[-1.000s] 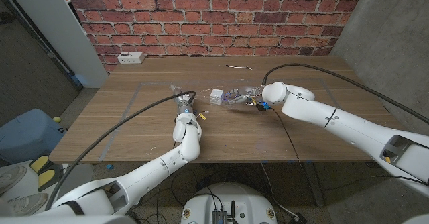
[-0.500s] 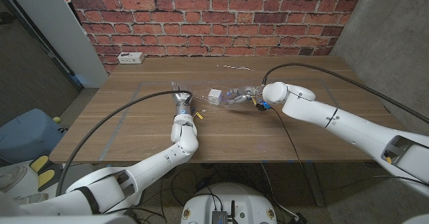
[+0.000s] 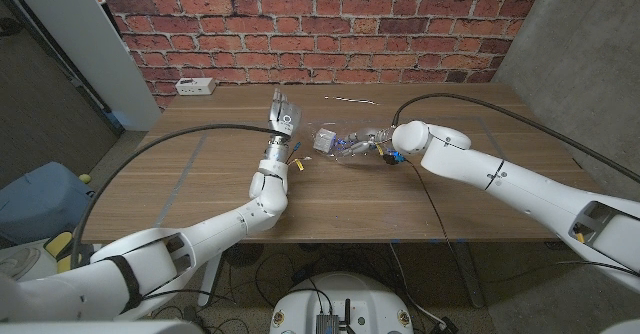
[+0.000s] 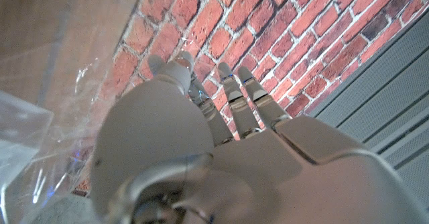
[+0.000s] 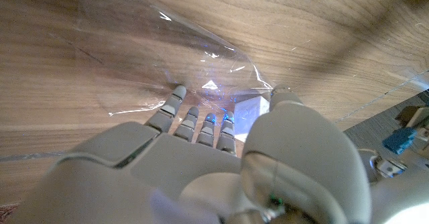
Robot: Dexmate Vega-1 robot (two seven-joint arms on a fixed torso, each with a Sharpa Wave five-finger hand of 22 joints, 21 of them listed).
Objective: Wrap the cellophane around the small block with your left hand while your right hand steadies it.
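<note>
The small white block (image 3: 323, 140) sits mid-table inside crumpled clear cellophane (image 3: 348, 144). My right hand (image 3: 378, 142) reaches in from the right. Its thumb (image 5: 295, 137) and fingertips (image 5: 209, 120) lie on either side of the block (image 5: 251, 110), open and not gripping it. My left hand (image 3: 283, 112) is raised off the table to the left of the block, fingers together and pointing up. It holds the left edge of the cellophane (image 4: 27, 130), which hangs beside the left hand (image 4: 201, 130).
A white power strip (image 3: 195, 86) lies at the table's far left corner. A thin clear scrap (image 3: 352, 100) lies near the far edge. Faint tape lines (image 3: 200, 144) mark the tabletop. A brick wall stands behind, and a blue bin (image 3: 40, 199) sits on the floor to the left.
My left hand has risen from the table at the cellophane's left edge and moved toward the far side, lifting the film. The right hand and the block have stayed put.
</note>
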